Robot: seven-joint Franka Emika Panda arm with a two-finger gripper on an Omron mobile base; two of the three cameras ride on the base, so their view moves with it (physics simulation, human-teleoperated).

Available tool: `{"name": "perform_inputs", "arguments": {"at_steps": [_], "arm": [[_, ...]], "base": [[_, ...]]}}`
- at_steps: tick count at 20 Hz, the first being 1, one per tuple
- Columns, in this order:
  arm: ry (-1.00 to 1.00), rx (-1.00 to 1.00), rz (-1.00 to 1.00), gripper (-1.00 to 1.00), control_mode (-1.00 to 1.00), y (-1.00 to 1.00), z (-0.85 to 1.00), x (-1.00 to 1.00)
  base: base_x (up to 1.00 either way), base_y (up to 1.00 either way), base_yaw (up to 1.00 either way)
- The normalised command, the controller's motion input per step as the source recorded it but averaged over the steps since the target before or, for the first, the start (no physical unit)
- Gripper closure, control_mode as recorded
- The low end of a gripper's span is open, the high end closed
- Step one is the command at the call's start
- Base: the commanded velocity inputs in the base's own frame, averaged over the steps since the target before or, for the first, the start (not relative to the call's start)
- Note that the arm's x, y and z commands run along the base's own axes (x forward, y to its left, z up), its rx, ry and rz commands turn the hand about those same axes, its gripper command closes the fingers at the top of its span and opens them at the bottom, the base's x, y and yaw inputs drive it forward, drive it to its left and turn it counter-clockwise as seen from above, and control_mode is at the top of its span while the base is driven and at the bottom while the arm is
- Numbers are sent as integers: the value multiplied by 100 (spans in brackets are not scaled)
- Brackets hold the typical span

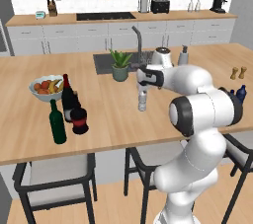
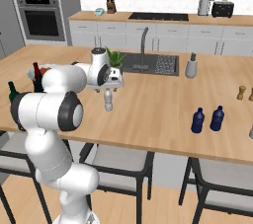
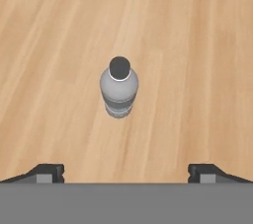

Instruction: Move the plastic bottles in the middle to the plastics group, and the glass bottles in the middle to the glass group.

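A small clear whitish plastic bottle (image 1: 142, 100) (image 2: 108, 100) stands upright in the middle of the wooden island. My gripper (image 1: 143, 88) (image 2: 108, 89) hangs above and to the sink side of it, open, not touching. Looking down from the hand, the bottle (image 3: 119, 90) and its cap sit ahead of my wide-spread fingertips (image 3: 47, 172). Two dark blue bottles (image 2: 197, 120) (image 2: 217, 118) stand together at the right. On the left, the squat black red-banded bottle (image 1: 79, 120) stands beside the green wine bottle (image 1: 57, 122) and the black red-topped one (image 1: 66, 98).
A fruit bowl (image 1: 45, 87) sits behind the wine bottles. A potted plant (image 1: 120, 65), the sink with its tap (image 1: 137, 40) and a grey dispenser (image 2: 191, 66) lie beyond the clear bottle. Two brown shakers (image 1: 237, 73) stand far right. Stools line the near edge.
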Motion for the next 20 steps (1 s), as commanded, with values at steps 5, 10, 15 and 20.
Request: {"name": "perform_inputs", "arguments": {"at_steps": [5,10,15,20], "arm": [[-7,5,0,-100,-100,15,-8,13],[-1,0,0,-100,-100,20,-2,37],[0,0,0,-100,-100,10,-7,23],[0,0,0,-100,-100,0,-23,1]], "base": [[0,0,0],[0,0,0],[0,0,0],[0,0,0]]}}
